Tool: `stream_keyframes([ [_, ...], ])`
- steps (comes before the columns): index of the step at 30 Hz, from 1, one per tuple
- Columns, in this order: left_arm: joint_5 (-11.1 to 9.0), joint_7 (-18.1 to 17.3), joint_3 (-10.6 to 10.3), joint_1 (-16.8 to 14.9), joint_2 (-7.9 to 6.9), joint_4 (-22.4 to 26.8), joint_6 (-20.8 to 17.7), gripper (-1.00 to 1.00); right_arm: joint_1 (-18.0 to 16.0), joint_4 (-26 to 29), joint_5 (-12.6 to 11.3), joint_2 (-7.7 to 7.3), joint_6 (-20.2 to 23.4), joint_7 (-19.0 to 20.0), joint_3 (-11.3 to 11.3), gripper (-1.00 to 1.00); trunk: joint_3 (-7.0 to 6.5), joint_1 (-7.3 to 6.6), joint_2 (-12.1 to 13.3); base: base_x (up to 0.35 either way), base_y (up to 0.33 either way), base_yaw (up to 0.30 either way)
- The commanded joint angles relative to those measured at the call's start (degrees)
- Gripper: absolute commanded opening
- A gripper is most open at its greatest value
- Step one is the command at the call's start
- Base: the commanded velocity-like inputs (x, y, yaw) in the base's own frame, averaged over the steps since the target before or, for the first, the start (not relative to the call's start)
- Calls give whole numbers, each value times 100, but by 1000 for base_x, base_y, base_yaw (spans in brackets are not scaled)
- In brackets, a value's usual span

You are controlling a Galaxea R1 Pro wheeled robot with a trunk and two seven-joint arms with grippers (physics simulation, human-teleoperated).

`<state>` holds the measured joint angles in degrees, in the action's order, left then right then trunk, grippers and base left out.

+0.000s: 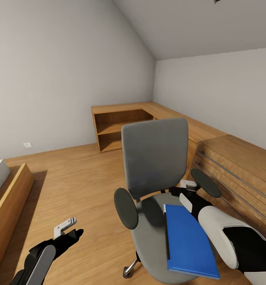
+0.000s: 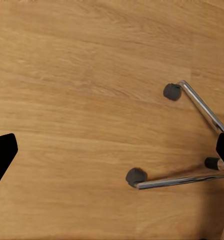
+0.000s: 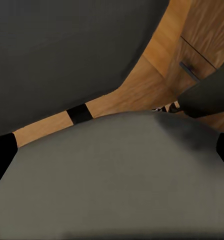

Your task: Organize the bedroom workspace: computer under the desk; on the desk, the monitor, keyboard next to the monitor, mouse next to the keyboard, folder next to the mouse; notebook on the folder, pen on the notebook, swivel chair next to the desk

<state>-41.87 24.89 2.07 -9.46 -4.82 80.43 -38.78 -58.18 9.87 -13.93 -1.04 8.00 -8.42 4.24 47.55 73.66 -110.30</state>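
The grey swivel chair (image 1: 154, 154) stands in the middle of the head view with its back towards the far wall. The blue folder (image 1: 190, 241) lies flat on the near right part of its seat (image 3: 117, 180). My right arm reaches over the folder. Its gripper (image 1: 178, 192) is open above the bare seat, near the chair back (image 3: 67, 55) and the right armrest (image 1: 206, 183), and holds nothing. My left gripper (image 1: 71, 231) hangs open over the oak floor, left of the chair. In the left wrist view the chair's chrome base legs (image 2: 182, 180) and casters (image 2: 136, 176) lie below that gripper (image 2: 112, 152).
Low oak cabinets (image 1: 121, 126) run along the far wall and turn down the right side, where oak drawers (image 1: 236, 166) stand close to the right of the chair. A bed frame (image 1: 10, 198) sits at the left edge. Open plank floor (image 1: 81, 186) lies between bed and chair.
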Motion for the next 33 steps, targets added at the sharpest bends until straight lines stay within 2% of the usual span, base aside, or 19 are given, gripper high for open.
stream_keyframes([
  [1,-62,51,0,-3,-1,9,-14,100,-1,16,-47,-4,58,-28,45,100,5,-1,-2,5,0,0],
  [12,-67,51,4,-3,-1,24,-15,100,-1,45,-71,-19,483,-27,33,100,5,-1,-2,1,0,0],
  [33,-59,51,-2,-3,8,26,-7,100,-1,49,-74,-19,647,-28,25,100,382,461,-845,0,0,0],
])
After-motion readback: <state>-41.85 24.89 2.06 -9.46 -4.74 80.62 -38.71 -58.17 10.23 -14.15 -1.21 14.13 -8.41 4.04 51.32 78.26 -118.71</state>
